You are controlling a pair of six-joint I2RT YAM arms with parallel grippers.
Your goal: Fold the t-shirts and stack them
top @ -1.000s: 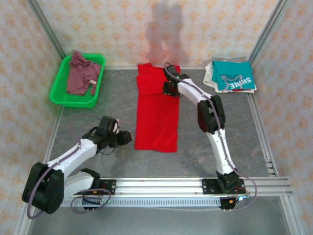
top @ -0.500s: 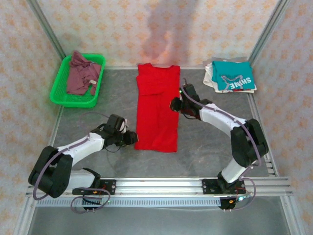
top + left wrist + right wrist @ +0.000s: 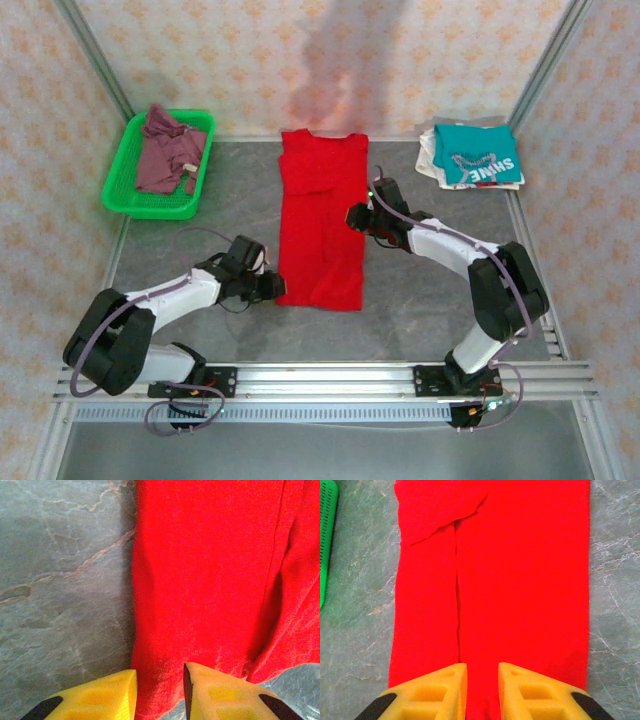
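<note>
The left hand (image 3: 277,288) has reached the red t-shirt's (image 3: 320,250) hem corner and the right hand (image 3: 353,215) its side edge, both slightly parted, ready to fold.

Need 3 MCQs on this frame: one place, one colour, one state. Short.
1. Where is the mauve t-shirt? A in the green basket B on the bare table C draped over an arm
2. Colour of the t-shirt atop the whitish t-shirt at far right? A mauve B teal C red
3. The red t-shirt is: A balled up B hanging from a tool C flat, sides folded in
Key: A, crumpled inside the basket; B, the teal t-shirt covers it; C, a long flat strip.
</note>
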